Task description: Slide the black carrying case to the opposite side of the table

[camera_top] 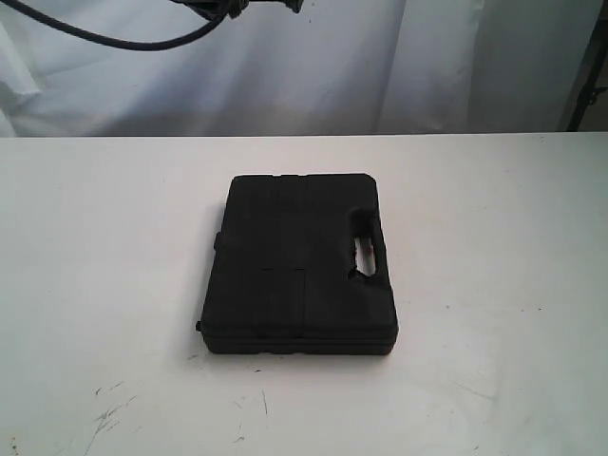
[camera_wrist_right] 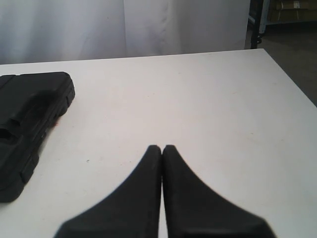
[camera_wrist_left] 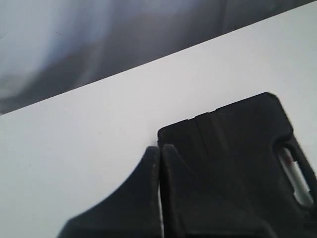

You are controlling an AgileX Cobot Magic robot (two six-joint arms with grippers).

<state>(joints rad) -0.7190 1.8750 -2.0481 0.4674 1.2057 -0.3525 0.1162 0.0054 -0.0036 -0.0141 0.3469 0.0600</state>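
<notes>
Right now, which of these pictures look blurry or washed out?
Exterior view: soft overall, the case a near-featureless black. Left wrist view: the left hand is blurred up close, backdrop smeared. Right wrist view: the right hand has soft edges; the table is evenly lit, no glare.

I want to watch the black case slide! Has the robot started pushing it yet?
Nothing looks done yet: the case lies in the middle of the table. In hand: the left gripper is shut high above the table, not touching the case. The right gripper is shut, apart from the case. Left: the whole slide across.
</notes>
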